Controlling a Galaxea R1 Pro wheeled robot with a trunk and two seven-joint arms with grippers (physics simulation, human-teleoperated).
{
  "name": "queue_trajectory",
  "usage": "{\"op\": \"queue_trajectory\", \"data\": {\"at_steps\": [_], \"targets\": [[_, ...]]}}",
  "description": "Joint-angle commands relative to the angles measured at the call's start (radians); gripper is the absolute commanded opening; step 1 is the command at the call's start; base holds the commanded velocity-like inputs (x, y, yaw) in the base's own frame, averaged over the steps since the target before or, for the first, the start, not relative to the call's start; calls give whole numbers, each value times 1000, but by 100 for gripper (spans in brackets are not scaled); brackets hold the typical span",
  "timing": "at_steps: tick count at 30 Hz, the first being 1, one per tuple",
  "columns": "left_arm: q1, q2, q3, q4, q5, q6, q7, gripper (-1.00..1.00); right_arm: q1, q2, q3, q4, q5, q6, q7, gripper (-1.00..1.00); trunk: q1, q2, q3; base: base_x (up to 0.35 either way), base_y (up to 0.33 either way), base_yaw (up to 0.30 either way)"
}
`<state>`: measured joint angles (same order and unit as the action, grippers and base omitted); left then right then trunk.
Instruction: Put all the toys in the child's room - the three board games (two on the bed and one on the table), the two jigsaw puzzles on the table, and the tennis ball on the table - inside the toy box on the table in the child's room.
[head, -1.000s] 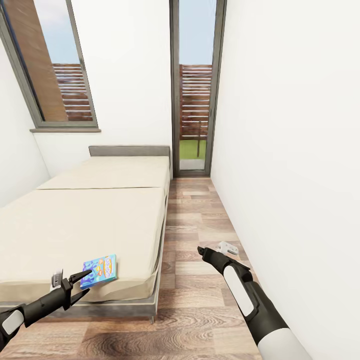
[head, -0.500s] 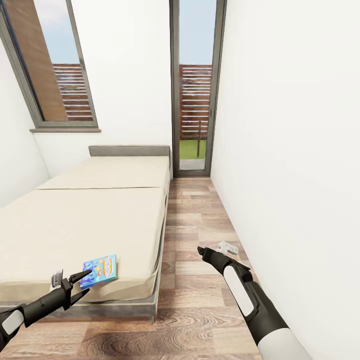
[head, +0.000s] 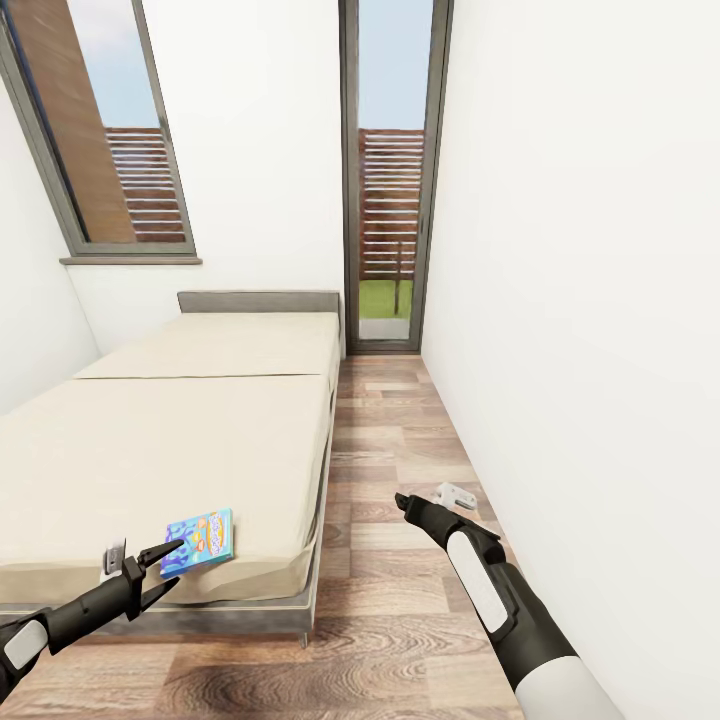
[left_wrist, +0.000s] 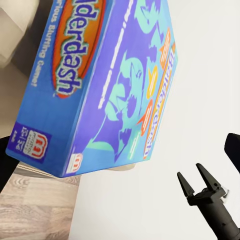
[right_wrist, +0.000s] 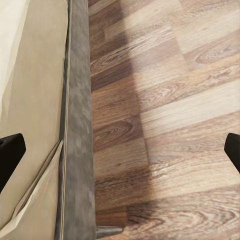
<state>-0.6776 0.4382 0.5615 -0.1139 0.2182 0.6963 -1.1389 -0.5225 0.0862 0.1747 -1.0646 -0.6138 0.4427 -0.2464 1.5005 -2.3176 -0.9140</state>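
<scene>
Home bedroom, bed (head: 180, 430), wood-plank floor (head: 400, 600), window (head: 110, 130)

Head camera looks down the room over the bed (head: 180, 430); left wrist camera sits close, apparently inches off a game box (left_wrist: 95, 85); right wrist faces floor (right_wrist: 170, 125) beside the bed.

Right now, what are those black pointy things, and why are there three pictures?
Those are a robot's two arms, and each one ends in a pincher. The big picture comes from a camera on its head. The other two come from cameras near each pincher. The left pincher is open, right beside a blue game box lying near the edge of the bed. The left camera sees that box up close. The right pincher is open too, holding nothing, over the wooden floor.
</scene>
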Motion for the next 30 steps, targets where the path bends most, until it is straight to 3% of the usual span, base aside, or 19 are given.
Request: {"op": "queue_trajectory", "data": {"at_steps": [1,30], "targets": [[0,0,-7,0,10,8,-1,100,-1,0,2,-2,-10,2,-10,100,0,0,-1,0,0,0],[0,0,-8,0,10,8,-1,100,-1,0,2,-2,-10,2,-10,100,0,0,-1,26,30,0]]}}
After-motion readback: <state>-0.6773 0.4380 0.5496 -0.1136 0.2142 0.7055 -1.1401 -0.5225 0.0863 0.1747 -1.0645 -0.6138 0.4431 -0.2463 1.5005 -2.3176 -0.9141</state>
